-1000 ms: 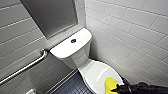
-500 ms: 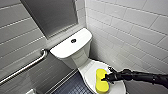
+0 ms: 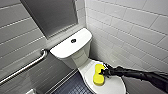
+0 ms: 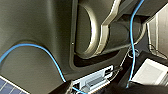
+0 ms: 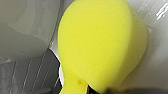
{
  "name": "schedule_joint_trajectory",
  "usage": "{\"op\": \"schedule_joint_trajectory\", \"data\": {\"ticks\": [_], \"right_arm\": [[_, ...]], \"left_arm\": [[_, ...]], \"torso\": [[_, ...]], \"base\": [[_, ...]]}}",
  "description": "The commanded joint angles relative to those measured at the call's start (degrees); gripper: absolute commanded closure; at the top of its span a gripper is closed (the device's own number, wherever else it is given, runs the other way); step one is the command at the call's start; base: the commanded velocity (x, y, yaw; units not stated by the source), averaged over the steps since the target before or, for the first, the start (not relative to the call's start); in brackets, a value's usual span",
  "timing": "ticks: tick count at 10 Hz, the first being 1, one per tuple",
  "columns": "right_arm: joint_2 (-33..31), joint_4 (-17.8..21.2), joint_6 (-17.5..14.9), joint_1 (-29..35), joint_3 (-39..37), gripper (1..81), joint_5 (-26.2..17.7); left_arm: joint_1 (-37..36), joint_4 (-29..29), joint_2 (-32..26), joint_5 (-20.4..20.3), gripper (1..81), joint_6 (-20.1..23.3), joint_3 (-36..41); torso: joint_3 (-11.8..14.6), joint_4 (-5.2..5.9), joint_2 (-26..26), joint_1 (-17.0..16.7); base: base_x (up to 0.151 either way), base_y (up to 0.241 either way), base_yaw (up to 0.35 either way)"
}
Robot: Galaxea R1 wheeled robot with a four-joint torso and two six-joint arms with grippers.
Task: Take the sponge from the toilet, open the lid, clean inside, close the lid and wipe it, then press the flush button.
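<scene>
The yellow sponge (image 3: 98, 75) lies flat on the closed white lid (image 3: 111, 86) of the toilet. My right gripper (image 3: 103, 72) comes in from the right and is shut on the sponge at its pinched middle. In the right wrist view the sponge (image 5: 100, 45) looms large against the white lid (image 5: 155, 70). The dark flush button (image 3: 73, 40) sits in the middle of the white tank top (image 3: 61, 50), behind the lid. The left wrist view looks at my own dark body and blue cables.
A steel grab bar (image 3: 25, 67) runs along the grey tiled wall at the left. A white tiled wall (image 3: 130, 32) stands close on the toilet's right. Dark floor tiles (image 3: 72, 87) lie in front left of the bowl.
My right gripper has slid the sponge along the lid, from its front end toward the tank. The toilet and the walls stay put.
</scene>
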Motion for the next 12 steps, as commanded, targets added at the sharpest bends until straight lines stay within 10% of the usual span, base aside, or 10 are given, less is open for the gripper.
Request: {"op": "schedule_joint_trajectory", "data": {"ticks": [1, 12], "right_arm": [[6.94, -3.68, 0.07, 5.25, -6.55, 81.1, 7.29], [-11.57, -3.77, 6.57, -6.96, 7.14, 81.1, 5.44]], "left_arm": [[1.6, 0.6, -0.51, 0.76, 1.0, 0.07, 0.22], [1.6, 0.95, -0.59, 0.76, 1.0, 0.16, 0.13]], "torso": [[0.0, 0.0, 0.0, 0.0], [0.0, 0.0, 0.0, 0.0]], "base": [[0.0, 0.0, 0.0], [0.0, 0.0, 0.0]]}}
